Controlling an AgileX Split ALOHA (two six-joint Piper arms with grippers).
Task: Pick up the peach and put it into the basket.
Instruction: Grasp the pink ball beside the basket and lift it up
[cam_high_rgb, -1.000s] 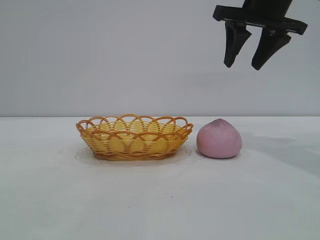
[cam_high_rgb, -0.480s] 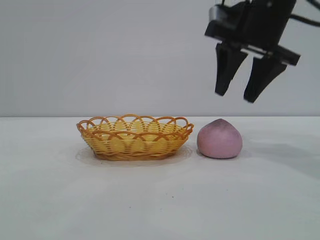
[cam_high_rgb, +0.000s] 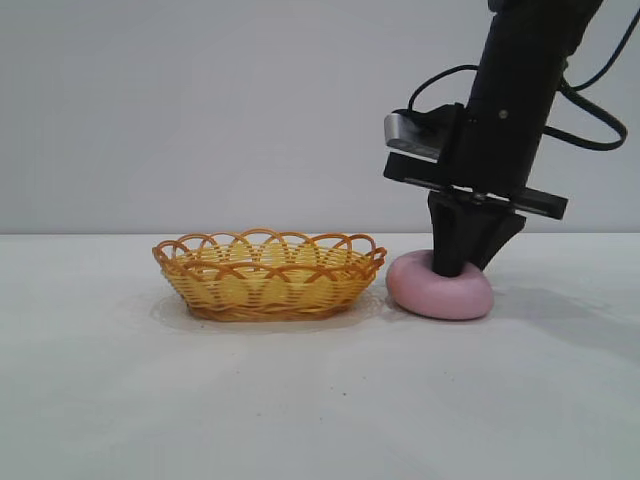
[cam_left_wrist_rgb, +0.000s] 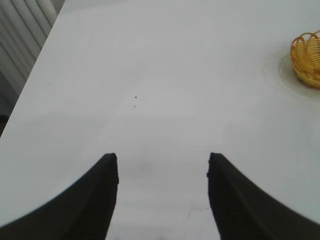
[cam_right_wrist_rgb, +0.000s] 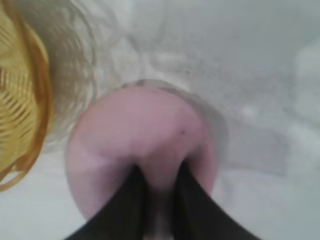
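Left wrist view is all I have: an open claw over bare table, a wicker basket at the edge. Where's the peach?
Observer: The peach sits on the table, close beside the basket, on the right arm's side.
Operator: Is the right claw near it?
Observer: The right claw points down into the peach's top, fingers pinched almost together in its soft surface.
Operator: Lifted?
Observer: No, the peach rests on the table, squashed low under the claw.

Squashed pink peach (cam_high_rgb: 440, 296), beside empty wicker basket (cam_high_rgb: 268, 275)
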